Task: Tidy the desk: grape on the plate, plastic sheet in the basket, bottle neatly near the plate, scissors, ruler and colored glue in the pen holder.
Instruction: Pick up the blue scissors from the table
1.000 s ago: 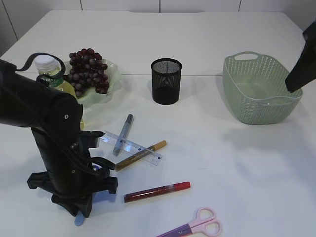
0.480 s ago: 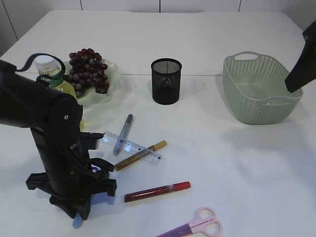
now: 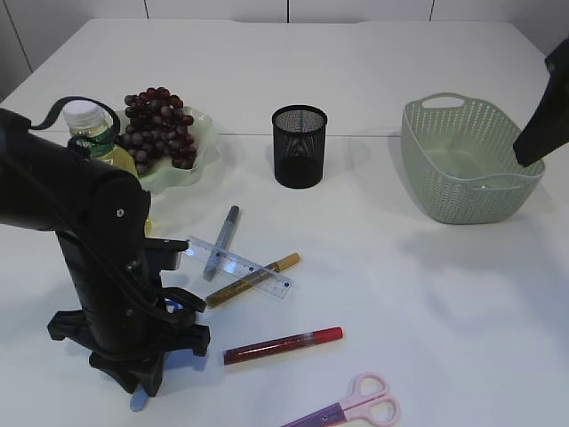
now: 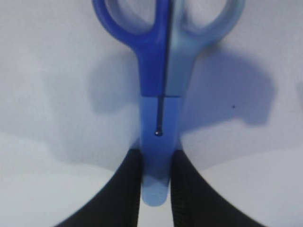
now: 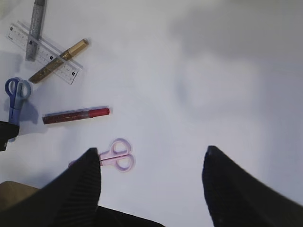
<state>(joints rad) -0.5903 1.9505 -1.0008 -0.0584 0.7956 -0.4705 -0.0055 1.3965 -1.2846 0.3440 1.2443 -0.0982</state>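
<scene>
Jaws nearly closed, the left gripper (image 4: 156,189) pinches the sheathed blade end of the blue scissors (image 4: 163,61), handles pointing to twelve o'clock in the wrist view. Over the past second the arm has stayed still just above the counter (image 3: 427,294), suggesting the grasp is settled and a lift to the pen holder (image 3: 299,146) comes next. At the holder's seven o'clock lie ruler (image 3: 238,265) and glue sticks (image 3: 283,345); pink scissors (image 3: 356,407) wait at five. The right gripper (image 5: 151,165) hangs wide open, empty, beside the basket (image 3: 467,165).
</scene>
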